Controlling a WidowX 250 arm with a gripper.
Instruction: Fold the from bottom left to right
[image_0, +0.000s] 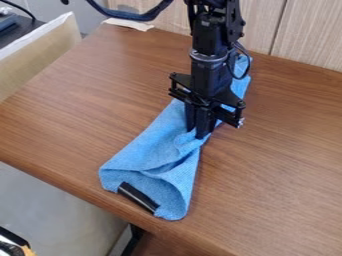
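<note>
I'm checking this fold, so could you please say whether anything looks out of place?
A black strip lies at the near end of the blue cloth, odd on something being folded; the cloth also looks bunched near the gripper.

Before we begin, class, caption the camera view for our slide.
Black robot gripper at a partly folded blue cloth, short black rod on its near end, brown wood-grain table beneath.

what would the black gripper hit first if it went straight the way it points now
The gripper points down at the blue cloth, so that comes first; they look in contact, though depth is hard to judge. The wooden table would likely follow.
</note>
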